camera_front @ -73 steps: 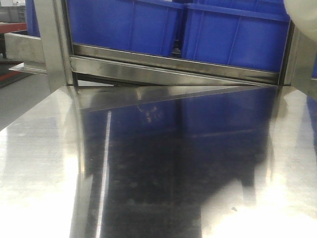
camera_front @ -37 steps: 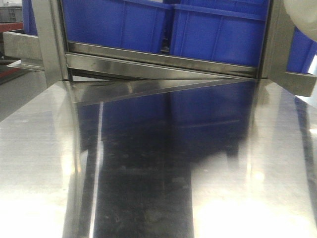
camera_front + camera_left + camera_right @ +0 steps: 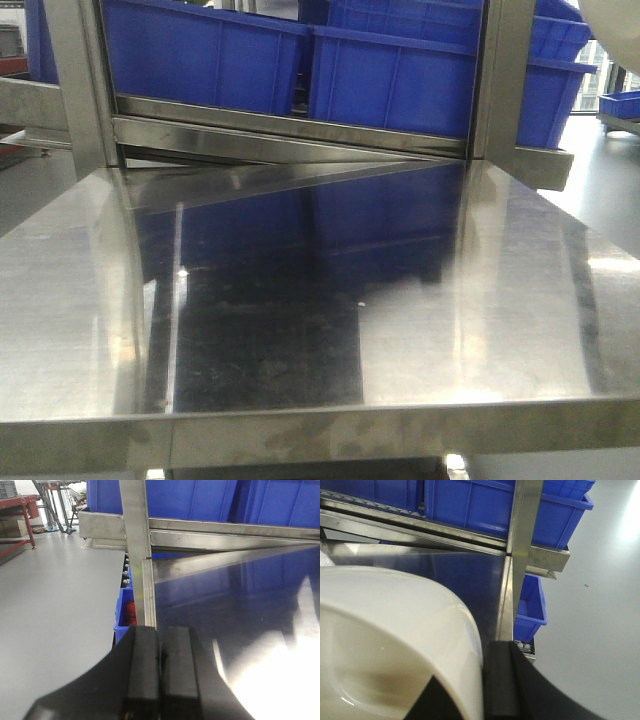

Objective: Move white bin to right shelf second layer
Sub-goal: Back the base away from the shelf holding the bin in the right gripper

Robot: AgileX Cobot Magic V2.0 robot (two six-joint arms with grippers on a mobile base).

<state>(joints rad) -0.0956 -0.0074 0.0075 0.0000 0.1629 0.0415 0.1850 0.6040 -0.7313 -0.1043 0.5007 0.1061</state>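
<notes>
Left arm: black left pincer [image 3: 159, 670] is low over the near left edge of the flat, shiny stainless-steel bench [image 3: 300, 300]. Its two pads are pressed flat together with nothing between them, pointing toward the far rack.

Right arm: raised on the right side. The right pincer [image 3: 472, 685] is clamped on the rim of the glossy off-white plastic bin with the rounded-square rim [image 3: 395, 610]. One black finger [image 3: 502, 680] lies against the outside of the wall.

Bin: carried in the air above the right part of the bench, not resting on any shelf. From the front, only a pale corner [image 3: 612, 15] shows at the upper right.

Far side: large blue plastic crates [image 3: 390, 75] sit on the stainless-steel rack [image 3: 500, 80].
</notes>
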